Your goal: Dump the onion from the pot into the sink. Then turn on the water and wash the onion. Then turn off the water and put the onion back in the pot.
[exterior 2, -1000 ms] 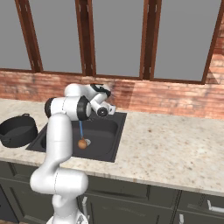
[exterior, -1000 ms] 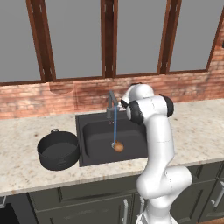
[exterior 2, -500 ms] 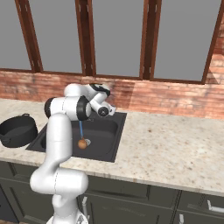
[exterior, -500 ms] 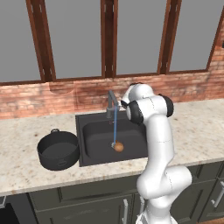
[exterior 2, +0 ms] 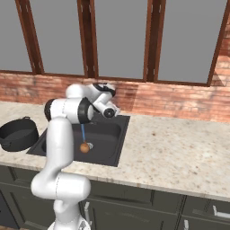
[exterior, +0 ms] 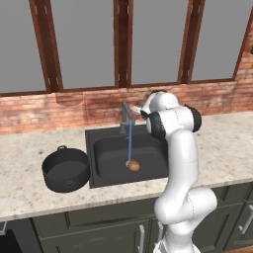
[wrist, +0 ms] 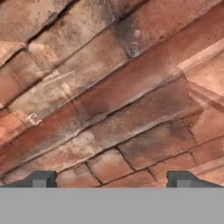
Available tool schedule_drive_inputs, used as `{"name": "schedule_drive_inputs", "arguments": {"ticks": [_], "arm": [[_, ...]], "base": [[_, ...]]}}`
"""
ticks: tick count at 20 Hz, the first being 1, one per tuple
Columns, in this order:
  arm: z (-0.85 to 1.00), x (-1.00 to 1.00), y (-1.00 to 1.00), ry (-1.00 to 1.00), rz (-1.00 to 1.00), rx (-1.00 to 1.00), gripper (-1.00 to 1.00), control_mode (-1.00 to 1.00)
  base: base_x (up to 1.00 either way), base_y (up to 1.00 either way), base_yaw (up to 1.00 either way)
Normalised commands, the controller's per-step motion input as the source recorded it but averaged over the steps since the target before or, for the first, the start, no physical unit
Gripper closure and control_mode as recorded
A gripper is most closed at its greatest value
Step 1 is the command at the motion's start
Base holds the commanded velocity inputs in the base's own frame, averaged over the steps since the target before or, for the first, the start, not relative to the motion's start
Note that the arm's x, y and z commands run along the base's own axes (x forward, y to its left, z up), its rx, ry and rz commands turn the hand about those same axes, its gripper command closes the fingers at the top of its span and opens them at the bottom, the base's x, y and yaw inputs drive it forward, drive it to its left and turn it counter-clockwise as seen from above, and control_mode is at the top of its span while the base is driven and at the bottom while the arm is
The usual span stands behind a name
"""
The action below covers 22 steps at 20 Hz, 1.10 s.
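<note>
Currently: onion (exterior: 134,166) in sink (exterior: 106,170), under running water.
Pot (exterior: 65,170) beside sink, looks empty; gripper (wrist: 111,180) spread apart, facing brick wall (wrist: 109,87).

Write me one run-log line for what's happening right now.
water: running from grey faucet | small orange-brown onion: under stream in black rectangular sink | round black pot: on counter, left | gripper: open, facing brick wall

My arm (exterior: 180,163) covers the sink's (exterior: 106,170) right side from the left camera. From the right camera it hides the faucet (exterior: 125,114) and part of the sink's left side.
</note>
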Motion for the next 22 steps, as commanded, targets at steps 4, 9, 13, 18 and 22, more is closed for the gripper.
{"name": "schedule_drive_inputs", "arguments": {"ticks": [4,9,13,18,22], "arm": [[0.72,-0.27,-0.16,-0.06,0.02,0.14,-1.00,-1.00],[0.31,-0.60,-0.39,0.00,0.02,0.05,-1.00,-1.00],[0.00,-0.69,-0.42,0.13,0.03,0.00,-1.00,-1.00],[-0.01,-0.38,-0.18,0.17,0.05,0.00,-1.00,-1.00],[0.00,-0.03,-0.02,0.12,0.05,0.00,-1.00,-1.00]], "base": [[0.00,0.00,0.00],[0.00,0.00,0.00],[0.00,0.00,0.00],[0.00,0.00,0.00],[0.00,0.00,0.00]]}}
